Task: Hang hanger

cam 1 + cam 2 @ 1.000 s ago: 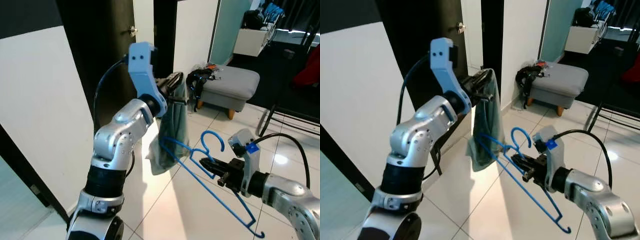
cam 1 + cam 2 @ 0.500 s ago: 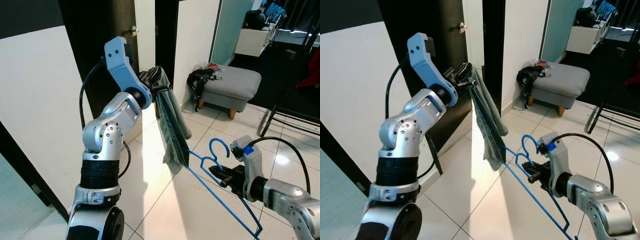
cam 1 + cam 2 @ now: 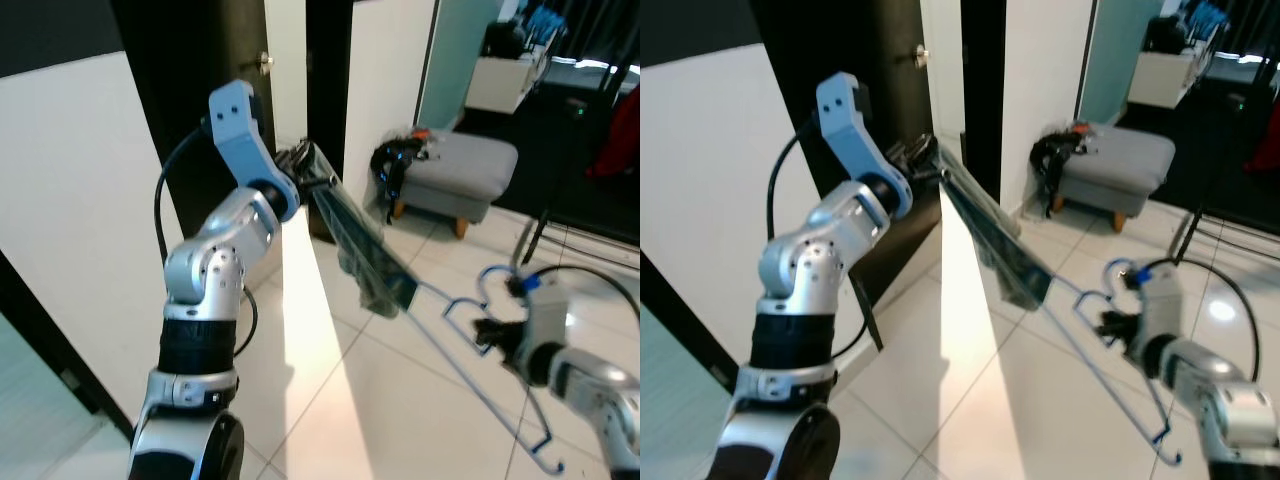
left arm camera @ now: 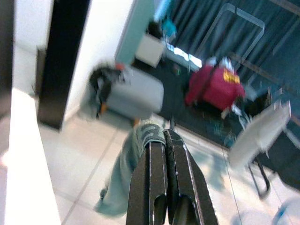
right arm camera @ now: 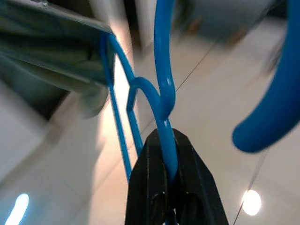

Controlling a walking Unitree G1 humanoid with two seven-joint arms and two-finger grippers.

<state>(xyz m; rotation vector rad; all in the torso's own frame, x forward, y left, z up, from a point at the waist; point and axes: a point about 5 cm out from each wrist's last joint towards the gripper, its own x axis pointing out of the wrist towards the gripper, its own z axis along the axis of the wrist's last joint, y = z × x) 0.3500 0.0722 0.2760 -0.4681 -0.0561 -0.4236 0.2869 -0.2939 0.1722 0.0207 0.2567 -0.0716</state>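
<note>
Left gripper (image 3: 300,160), raised before a dark door (image 3: 190,110), had its two fingers pressed together on one end of a grey-green garment (image 3: 365,250). The single garment stretched taut, down and rightward, its far end covering one arm of the one blue hanger (image 3: 1110,370). Right gripper (image 5: 169,180), low above the tiled floor (image 3: 380,400), was clamped on the hanger's neck below the hook. The grey footstool (image 3: 455,175) and clutter were visible behind.

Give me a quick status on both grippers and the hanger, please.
Left gripper shut on the cloth. Right gripper shut on the blue hanger. Cloth stretched taut between them.
</note>
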